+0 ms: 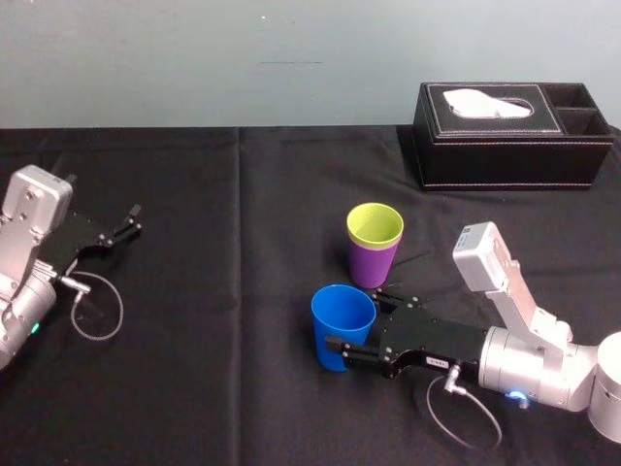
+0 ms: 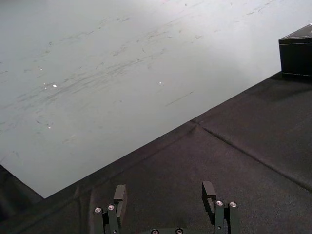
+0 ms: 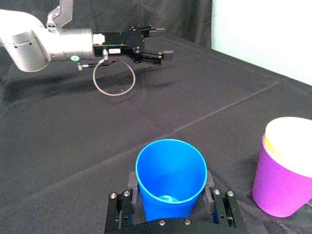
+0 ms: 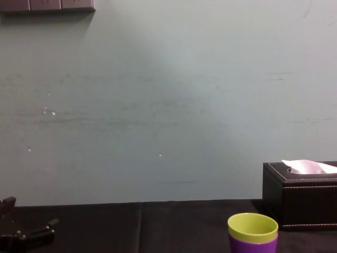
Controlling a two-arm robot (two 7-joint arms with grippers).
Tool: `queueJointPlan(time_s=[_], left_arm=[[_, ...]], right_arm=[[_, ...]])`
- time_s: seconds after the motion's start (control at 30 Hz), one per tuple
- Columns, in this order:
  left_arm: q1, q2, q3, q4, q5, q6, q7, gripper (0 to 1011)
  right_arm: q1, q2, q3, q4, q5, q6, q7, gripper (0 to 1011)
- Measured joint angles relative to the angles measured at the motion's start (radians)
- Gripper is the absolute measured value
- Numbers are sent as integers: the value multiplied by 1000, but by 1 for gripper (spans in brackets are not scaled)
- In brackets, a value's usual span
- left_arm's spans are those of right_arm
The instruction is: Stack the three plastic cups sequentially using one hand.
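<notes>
The blue cup point(image 1: 342, 325) point(image 3: 170, 175) stands upright on the black cloth near the front middle. My right gripper point(image 1: 354, 318) point(image 3: 170, 187) reaches in from the right, one finger on each side of the cup's lower half, closing on it. Just behind and to the right stands the purple cup point(image 1: 373, 264) point(image 3: 282, 185) point(image 4: 253, 245) with the yellow-green cup point(image 1: 375, 225) point(image 3: 290, 141) point(image 4: 253, 227) nested inside it. At the far left my left gripper point(image 1: 131, 218) point(image 2: 165, 192) point(image 3: 161, 43) rests low over the cloth, open and holding nothing.
A black tissue box point(image 1: 509, 131) point(image 4: 300, 195) sits at the back right of the table, behind the nested cups. A pale wall rises behind the table's far edge. Cable loops hang beside both wrists.
</notes>
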Motion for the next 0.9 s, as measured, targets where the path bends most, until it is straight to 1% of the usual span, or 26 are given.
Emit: queueJointPlan(time_s=[0.07, 0.27, 0.63, 0.7, 0.77, 0.8, 0.9], left_arm=[[0, 0, 0, 0, 0, 0, 0, 1011], [0, 0, 0, 0, 0, 0, 0, 1011], [0, 0, 0, 0, 0, 0, 0, 1011], [0, 0, 0, 0, 0, 0, 0, 1011], [0, 0, 0, 0, 0, 0, 0, 1011], [0, 0, 0, 0, 0, 0, 0, 1011], [0, 0, 0, 0, 0, 0, 0, 1012]], right_arm=[[0, 0, 0, -1, 0, 0, 0, 750], [-1, 1, 1, -1, 0, 1, 0, 728], [-3, 2, 2, -4, -1, 1, -3, 724], [-12, 7, 7, -22, -4, 2, -19, 724], [-29, 18, 18, -58, -10, 10, -45, 724], [-43, 28, 30, -88, -10, 26, -63, 724], [-65, 45, 53, -141, 1, 64, -91, 724]])
